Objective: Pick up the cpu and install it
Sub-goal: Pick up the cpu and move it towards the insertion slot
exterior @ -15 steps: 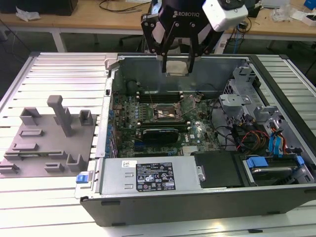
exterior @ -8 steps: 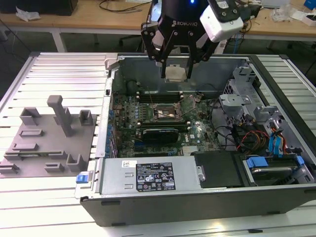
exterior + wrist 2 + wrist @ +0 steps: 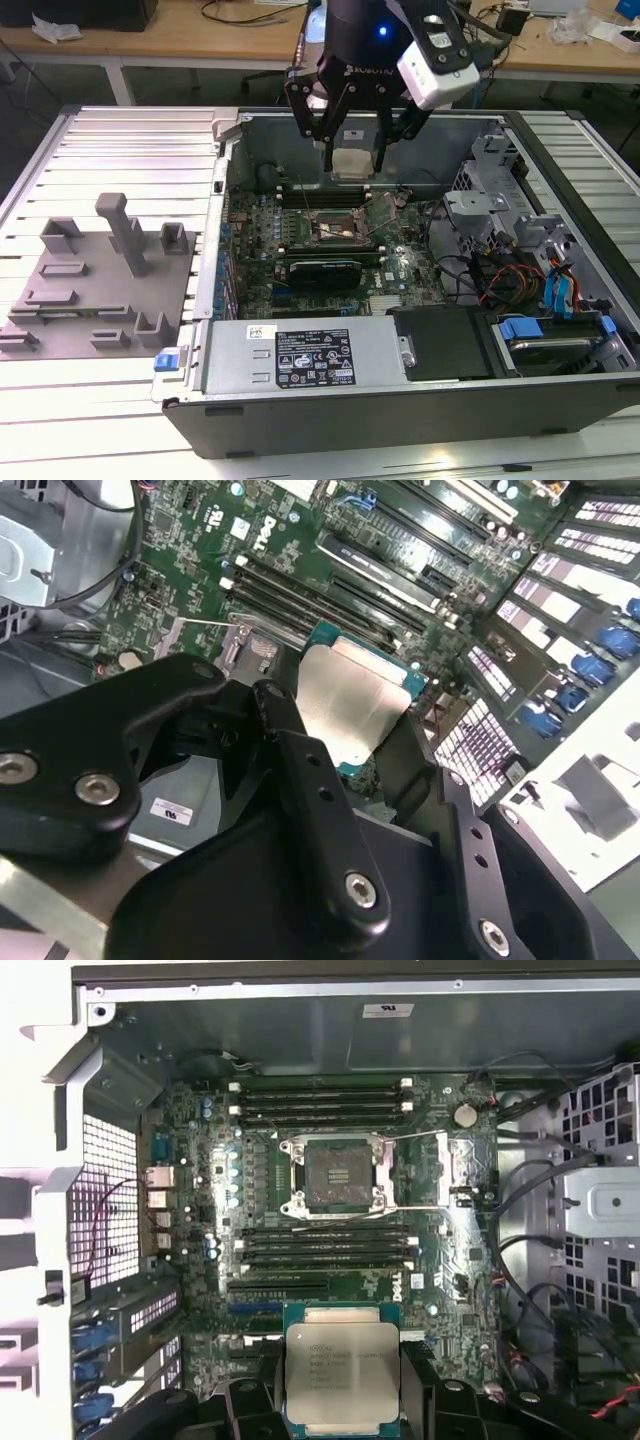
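The flat square silvery-topped cpu (image 3: pixel 342 1375), judged light but fragile, is gripped at its edges by black fingers (image 3: pixel 300 775).

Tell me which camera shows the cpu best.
The first wrist view: the cpu faces the camera squarely, its metal top in plain sight. The second wrist view shows it tilted, one edge hidden behind the gripper. The exterior view shows it small, held in the gripper above the computer case.

Open computer case (image 3: pixel 420 415); grey fixture blocks (image 3: pixel 100 285).
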### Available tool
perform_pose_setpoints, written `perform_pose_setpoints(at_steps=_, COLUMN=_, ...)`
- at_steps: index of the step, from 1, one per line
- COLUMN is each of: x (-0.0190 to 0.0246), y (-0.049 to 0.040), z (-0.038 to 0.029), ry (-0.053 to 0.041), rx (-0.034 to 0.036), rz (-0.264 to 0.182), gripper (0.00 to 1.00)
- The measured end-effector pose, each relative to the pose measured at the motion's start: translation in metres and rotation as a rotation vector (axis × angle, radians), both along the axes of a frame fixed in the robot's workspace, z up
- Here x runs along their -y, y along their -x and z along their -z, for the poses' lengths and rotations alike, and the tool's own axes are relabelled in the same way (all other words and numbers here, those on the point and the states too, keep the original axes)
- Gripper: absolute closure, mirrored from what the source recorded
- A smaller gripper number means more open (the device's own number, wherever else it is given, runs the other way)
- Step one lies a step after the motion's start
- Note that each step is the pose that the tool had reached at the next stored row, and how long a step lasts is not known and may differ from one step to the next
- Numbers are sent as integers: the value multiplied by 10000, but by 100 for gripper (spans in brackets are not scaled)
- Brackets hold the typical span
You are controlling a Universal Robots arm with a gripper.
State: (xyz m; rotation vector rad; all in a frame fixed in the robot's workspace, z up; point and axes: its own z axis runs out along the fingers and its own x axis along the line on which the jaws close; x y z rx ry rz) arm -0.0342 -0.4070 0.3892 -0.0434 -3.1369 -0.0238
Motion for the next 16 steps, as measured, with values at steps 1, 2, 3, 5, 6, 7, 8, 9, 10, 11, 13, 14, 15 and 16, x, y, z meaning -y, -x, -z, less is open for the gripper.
perform_pose_setpoints(at_steps=1, x=-16, y=-1, z=28, ry=-1, rx=-8, rz=1, gripper=45)
perform_pose_setpoints(at_steps=2, x=-28, y=-2, z=52, ry=-1, rx=-16, rz=0, gripper=45)
perform_pose_setpoints(at_steps=3, x=-35, y=-3, z=67, ry=-1, rx=-24, rz=-1, gripper=45)
perform_pose_setpoints(at_steps=5, x=-44, y=-4, z=91, ry=-1, rx=-36, rz=-1, gripper=45)
perform_pose_setpoints(at_steps=6, x=-48, y=-4, z=101, ry=0, rx=-42, rz=-1, gripper=45)
perform_pose_setpoints(at_steps=7, x=-52, y=-5, z=114, ry=0, rx=-49, rz=-1, gripper=45)
perform_pose_setpoints(at_steps=8, x=-54, y=-6, z=125, ry=-2, rx=-56, rz=0, gripper=45)
perform_pose_setpoints(at_steps=9, x=-57, y=-7, z=137, ry=0, rx=-65, rz=2, gripper=45)
perform_pose_setpoints(at_steps=10, x=-58, y=-9, z=146, ry=1, rx=-74, rz=1, gripper=45)
perform_pose_setpoints(at_steps=11, x=-59, y=-11, z=154, ry=0, rx=-80, rz=0, gripper=45)
perform_pose_setpoints(at_steps=13, x=-59, y=-16, z=170, ry=-1, rx=-98, rz=-1, gripper=45)
perform_pose_setpoints(at_steps=14, x=-60, y=-20, z=183, ry=-1, rx=-115, rz=-1, gripper=45)
perform_pose_setpoints(at_steps=15, x=-60, y=-23, z=191, ry=-1, rx=-127, rz=0, gripper=45)
perform_pose_setpoints(at_steps=16, x=-60, y=-26, z=200, ry=0, rx=-137, rz=0, gripper=45)
